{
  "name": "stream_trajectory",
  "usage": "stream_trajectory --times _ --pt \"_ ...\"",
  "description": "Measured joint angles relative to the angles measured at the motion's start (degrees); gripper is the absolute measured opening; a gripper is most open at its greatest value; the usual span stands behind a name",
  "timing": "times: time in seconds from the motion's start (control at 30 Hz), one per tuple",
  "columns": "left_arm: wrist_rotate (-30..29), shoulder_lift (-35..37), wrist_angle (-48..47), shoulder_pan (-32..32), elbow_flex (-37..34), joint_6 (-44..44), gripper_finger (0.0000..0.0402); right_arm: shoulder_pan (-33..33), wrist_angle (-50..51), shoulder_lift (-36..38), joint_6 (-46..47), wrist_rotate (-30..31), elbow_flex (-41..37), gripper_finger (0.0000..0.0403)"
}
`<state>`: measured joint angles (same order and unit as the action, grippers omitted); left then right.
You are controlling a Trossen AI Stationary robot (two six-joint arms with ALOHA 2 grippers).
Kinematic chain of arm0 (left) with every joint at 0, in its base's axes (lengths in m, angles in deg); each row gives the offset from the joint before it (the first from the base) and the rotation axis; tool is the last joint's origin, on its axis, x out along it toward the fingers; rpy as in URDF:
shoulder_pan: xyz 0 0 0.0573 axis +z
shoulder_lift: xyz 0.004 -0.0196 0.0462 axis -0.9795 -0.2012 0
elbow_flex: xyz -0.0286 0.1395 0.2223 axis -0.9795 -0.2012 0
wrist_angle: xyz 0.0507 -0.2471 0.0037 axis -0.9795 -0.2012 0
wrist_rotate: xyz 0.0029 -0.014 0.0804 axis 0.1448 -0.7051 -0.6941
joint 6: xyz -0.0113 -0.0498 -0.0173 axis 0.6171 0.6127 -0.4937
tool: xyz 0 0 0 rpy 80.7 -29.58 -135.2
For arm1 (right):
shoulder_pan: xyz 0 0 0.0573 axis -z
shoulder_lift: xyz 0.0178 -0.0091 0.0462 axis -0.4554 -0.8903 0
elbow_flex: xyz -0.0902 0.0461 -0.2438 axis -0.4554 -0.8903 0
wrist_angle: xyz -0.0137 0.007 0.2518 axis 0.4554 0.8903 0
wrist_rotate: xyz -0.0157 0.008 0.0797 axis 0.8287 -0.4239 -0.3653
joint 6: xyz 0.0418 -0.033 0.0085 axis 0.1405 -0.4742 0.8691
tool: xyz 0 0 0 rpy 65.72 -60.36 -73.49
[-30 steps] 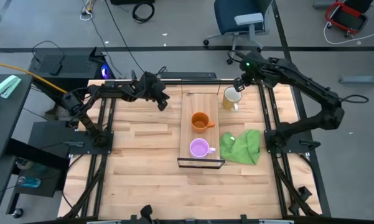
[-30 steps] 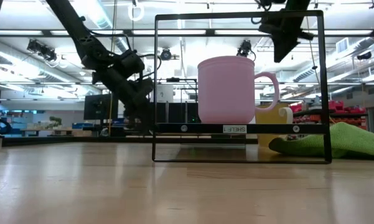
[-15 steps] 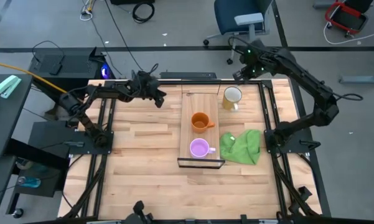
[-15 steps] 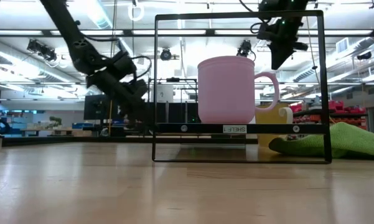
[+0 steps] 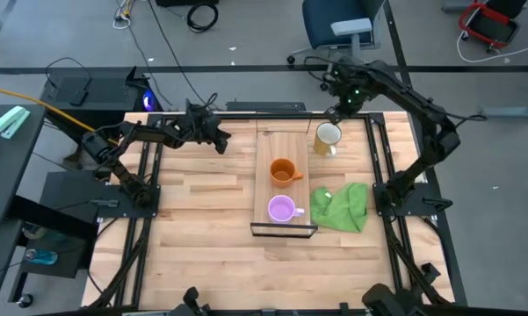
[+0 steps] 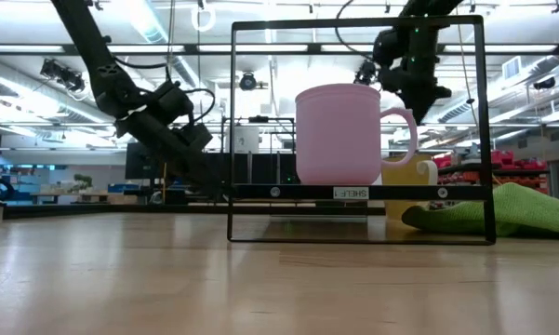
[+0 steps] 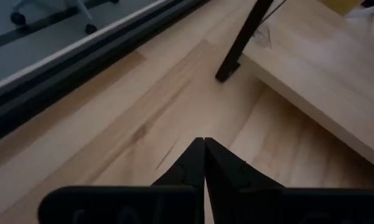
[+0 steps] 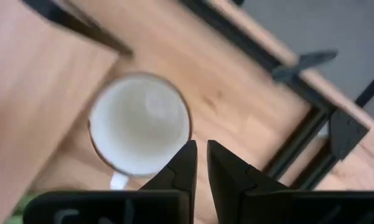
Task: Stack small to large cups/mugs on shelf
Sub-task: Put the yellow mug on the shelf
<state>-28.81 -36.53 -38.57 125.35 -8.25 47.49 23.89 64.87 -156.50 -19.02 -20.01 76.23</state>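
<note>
On the light wooden tabletop [image 5: 202, 202], the long light-wood shelf [image 5: 285, 145] carries the orange mug [image 5: 283, 171] and small purple mug [image 5: 282, 209]. The cream mug [image 5: 327, 137] stands beside it, under the right jaws [image 5: 337, 111], nearly closed, empty. Left jaws [image 5: 221, 142], closed, hover left.

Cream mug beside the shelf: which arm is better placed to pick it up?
Right. Its hand hangs close above the cream mug, while the left hand waits across the shelf, farther away.
</note>
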Motion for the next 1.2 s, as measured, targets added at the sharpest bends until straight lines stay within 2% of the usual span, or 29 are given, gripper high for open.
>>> stream_trajectory --times 0.1,0.3,0.7,0.93,1.2 --pt "0.09 0.0 0.0 0.0 -0.02 -0.06 0.0015 0.0 2.18 -1.25 -0.41 0.04 -0.04 0.0047" --pt "0.04 0.0 -0.26 0.02 -0.02 -0.48 0.0024 -0.22 -1.7 -0.95 1.24 0.01 -2.62 0.006" --pt "0.02 0.0 -0.98 -0.02 -0.02 -0.61 0.0015 0.33 -9.75 3.9 7.46 -0.07 -13.38 0.0071" --pt "0.0 0.0 -0.98 -0.04 -0.02 -0.59 0.0024 0.35 -12.65 4.04 7.15 -0.21 -17.95 0.0072" --pt "0.0 0.0 -0.98 -0.04 -0.02 -0.57 0.0014 0.35 -16.8 4.06 7.57 -2.5 -20.6 0.0072"
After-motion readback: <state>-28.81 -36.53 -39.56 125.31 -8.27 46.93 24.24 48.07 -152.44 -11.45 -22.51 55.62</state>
